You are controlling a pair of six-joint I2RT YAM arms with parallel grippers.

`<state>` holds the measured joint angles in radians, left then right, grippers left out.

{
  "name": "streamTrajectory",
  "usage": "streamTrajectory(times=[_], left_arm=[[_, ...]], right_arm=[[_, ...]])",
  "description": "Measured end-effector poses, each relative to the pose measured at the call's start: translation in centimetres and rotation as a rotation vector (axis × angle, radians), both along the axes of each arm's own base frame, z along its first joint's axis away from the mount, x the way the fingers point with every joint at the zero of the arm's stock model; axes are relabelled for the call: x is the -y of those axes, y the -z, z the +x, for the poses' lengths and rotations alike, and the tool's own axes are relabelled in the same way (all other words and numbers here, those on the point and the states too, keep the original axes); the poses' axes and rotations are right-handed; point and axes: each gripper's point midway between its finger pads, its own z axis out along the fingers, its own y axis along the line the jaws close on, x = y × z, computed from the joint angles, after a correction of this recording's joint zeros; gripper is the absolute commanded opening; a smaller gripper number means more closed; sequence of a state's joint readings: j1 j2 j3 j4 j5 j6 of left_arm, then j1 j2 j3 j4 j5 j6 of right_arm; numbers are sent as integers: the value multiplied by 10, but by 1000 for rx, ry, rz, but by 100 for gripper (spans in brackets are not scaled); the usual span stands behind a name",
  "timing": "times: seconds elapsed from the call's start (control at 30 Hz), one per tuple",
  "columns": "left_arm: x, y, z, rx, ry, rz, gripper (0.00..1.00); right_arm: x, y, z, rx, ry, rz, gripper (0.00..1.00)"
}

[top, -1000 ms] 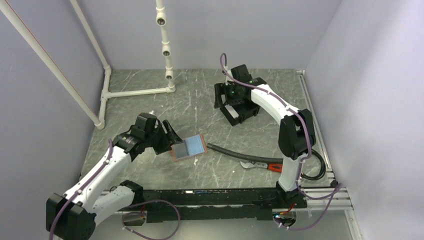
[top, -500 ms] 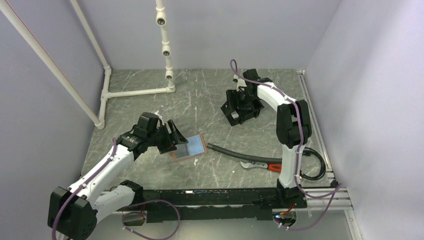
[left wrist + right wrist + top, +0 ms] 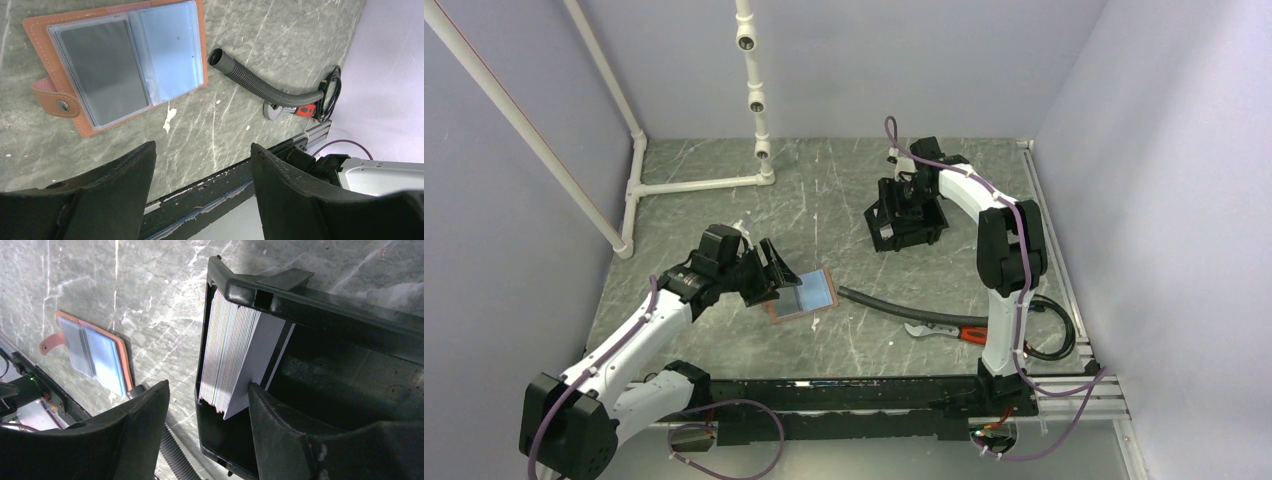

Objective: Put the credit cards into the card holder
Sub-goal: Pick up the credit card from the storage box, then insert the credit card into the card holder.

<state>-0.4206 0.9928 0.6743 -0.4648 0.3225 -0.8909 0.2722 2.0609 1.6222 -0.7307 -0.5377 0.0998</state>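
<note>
Tan leather frames the card holder [image 3: 115, 65], which lies spread open and flat on the table [image 3: 824, 190], its clear sleeves facing up. One sleeve shows a dark grey face and the one beside it a pale blue one. Whether those are cards already slotted in or only the plastic cannot be told.

The left gripper [image 3: 201, 155] hovers just beside the holder's near edge, fingers spread wide and holding nothing.

Well apart, toward the back right, the credit cards [image 3: 227, 350] stand on edge as a thick stack packed against one wall of a black box [image 3: 325, 320]. The right gripper [image 3: 206, 392] reaches down over that corner, jaws spread. One finger is inside the box against the stack's white face, and the other is outside the box wall with a gap showing. It does not look to be pinching anything yet.

By this reading the task is at or near its start. A card has to be pulled from the box, carried across and slid into a sleeve, and almost the whole stack remains.

The table is grey-green stone-patterned, streaked with white veins. A ribbed black hose [image 3: 252, 82] and a red-handled tool [image 3: 959, 333] lie near the holder. A white pipe frame [image 3: 694, 185] stands at the back left, and plain pale lilac walls [image 3: 874, 70] close in three sides.
</note>
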Motion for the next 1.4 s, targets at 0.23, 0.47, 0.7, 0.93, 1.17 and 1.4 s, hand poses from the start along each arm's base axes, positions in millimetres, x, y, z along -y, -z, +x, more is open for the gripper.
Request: streamTrajectory(times=[0.23,0.47,0.7,0.93,1.17,1.4], left_arm=[[0,1,0,-1,2,-2,74],[0,3,-1,-5,2,0,74],[0,4,-2,-5,2,-1,73],[-1,5,-1,-5,0,2,73],[-12,26,0,-63,-49,85,66],[-33,55,10,-140,-118,146,54]], right_arm=[[0,-2,0,-6,6,15,39],[0,-2,1,-7,11,20,28],[1,-5,2,-3,19,19,16],[7,-20,6,30,63,-2,0],[20,-42,13,103,137,-67,0],[23,-89,-1,260,173,-124,0]])
